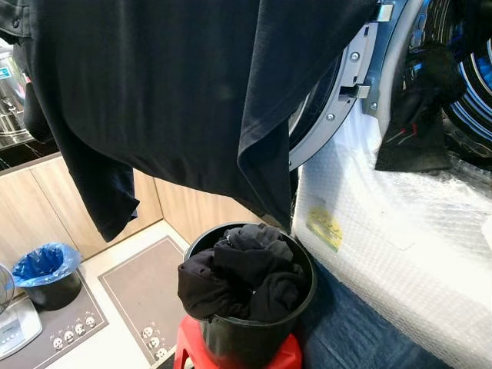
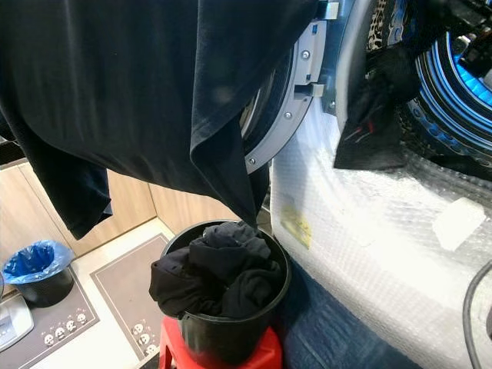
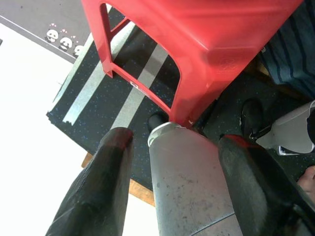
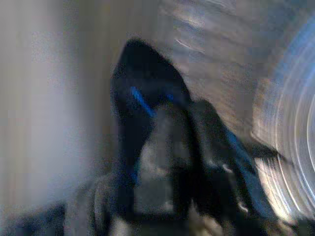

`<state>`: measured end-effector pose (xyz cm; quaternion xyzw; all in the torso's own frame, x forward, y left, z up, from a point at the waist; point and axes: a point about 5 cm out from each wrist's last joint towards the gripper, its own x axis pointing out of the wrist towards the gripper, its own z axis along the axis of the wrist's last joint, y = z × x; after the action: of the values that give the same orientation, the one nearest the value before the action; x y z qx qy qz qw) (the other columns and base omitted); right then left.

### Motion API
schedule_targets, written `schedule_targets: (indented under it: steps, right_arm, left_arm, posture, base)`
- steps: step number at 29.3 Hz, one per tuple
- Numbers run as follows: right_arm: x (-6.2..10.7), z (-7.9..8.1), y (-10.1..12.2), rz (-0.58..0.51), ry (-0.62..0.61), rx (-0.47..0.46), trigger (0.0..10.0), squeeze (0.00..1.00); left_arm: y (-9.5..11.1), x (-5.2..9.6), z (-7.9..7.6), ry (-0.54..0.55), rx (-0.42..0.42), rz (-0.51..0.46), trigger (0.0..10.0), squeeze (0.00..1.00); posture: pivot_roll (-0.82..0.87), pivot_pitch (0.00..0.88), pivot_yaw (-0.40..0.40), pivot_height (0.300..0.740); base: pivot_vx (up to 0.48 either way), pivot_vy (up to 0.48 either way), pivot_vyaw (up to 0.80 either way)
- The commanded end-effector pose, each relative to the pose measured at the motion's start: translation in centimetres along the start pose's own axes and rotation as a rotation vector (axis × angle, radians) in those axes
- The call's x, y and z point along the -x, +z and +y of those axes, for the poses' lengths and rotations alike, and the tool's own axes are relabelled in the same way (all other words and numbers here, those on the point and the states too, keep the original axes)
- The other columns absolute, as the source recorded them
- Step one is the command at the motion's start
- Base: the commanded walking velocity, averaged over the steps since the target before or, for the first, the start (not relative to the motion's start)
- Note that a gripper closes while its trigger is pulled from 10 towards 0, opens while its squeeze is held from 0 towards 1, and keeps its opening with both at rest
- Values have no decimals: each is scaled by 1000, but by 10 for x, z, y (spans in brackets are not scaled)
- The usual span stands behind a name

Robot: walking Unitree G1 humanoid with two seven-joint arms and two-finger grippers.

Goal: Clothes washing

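Observation:
A large dark navy T-shirt (image 1: 177, 92) hangs high across the head views, in front of the washing machine's open door. In the blurred right wrist view, my right gripper (image 4: 147, 83) is at the drum with its fingers drawn together on dark cloth. Another dark garment (image 1: 415, 123) droops over the drum's lip. Below the shirt stands a black bucket (image 1: 254, 342) heaped with dark clothes (image 1: 246, 277) on a red stool (image 1: 188, 354). My left gripper (image 3: 174, 138) hangs low beside the stool (image 3: 197, 44), open and holding nothing.
The washer's round door (image 1: 338, 100) stands open behind the shirt. Bubble wrap (image 1: 400, 246) covers the machine's front. On the floor to the left are a small bin with a blue bag (image 1: 44, 265), grey mats (image 1: 146, 292) and wooden cabinets (image 1: 38, 200).

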<state>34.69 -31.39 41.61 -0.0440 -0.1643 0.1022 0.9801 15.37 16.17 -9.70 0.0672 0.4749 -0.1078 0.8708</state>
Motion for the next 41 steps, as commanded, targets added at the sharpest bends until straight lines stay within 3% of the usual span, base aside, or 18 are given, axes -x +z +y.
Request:
schedule_targets:
  steps: [1,3,5,7,10,13,14,16,22,23,24,25,29,41]
  right_arm:
    - [0,-8,1,21,-93,7,10000,0]
    - [6,-25,-3,39,-229,21,10000,0]
    - [7,-28,-4,50,-263,35,10000,0]
    - [11,-36,-10,95,-378,36,10000,0]
    - [12,-40,-12,115,-449,78,10000,0]
    - [13,-47,-10,122,-671,52,10000,0]
    - [13,-47,-10,122,-671,52,10000,0]
    - [18,-53,-6,135,-843,154,10000,0]
    - [29,-62,-5,197,-1018,189,10000,0]
    - [32,-65,-7,200,-1046,169,10000,102]
    - [33,-65,-7,201,-1053,169,10000,102]
    - [32,-65,-9,203,-1052,154,10000,1000]
    - [31,-63,-11,219,-1072,195,10000,1000]
    - [27,-60,-16,229,-1025,176,10000,1000]
  left_arm:
    - [-25,5,-7,-17,16,93,10000,0]
    - [-26,5,-9,-18,23,93,10000,0]
    - [-26,5,-9,-17,26,93,10000,0]
    - [-27,5,-9,-18,29,94,10000,0]
    - [-28,5,-9,-18,31,95,10000,0]
    - [-28,5,-9,-17,30,96,10000,0]
    - [-28,5,-9,-17,30,96,10000,0]
    - [-28,5,-8,-17,27,96,10000,0]
    - [-26,5,-9,-16,28,94,10000,0]
    - [-26,5,-9,-15,30,92,10000,0]
    - [-25,4,-9,-14,31,91,10000,0]
    - [-25,4,-9,-13,32,90,10000,0]
    - [-24,4,-8,-10,34,89,10000,0]
    - [-24,5,-6,-1,33,84,10000,0]
  posture:
    - [-72,0,-9,740]
    - [-66,0,-14,740]
    - [-66,0,-14,740]
    - [-66,0,-16,740]
    - [-66,0,-16,740]
    - [-77,0,-10,740]
    - [-77,0,-10,740]
    - [-78,0,-8,740]
    - [-71,0,-11,740]
    - [-67,0,-11,740]
    - [-66,0,-11,740]
    - [-65,0,-10,740]
    - [-61,0,-7,740]
    - [-49,0,-5,740]
  base:
    - [0,0,0]
    - [0,0,0]
    - [0,0,0]
    - [0,0,0]
    - [0,0,0]
    - [0,0,0]
    - [0,0,0]
    - [0,0,0]
    - [0,0,0]
    - [0,0,0]
    - [0,0,0]
    - [0,0,0]
    - [0,0,0]
    - [0,0,0]
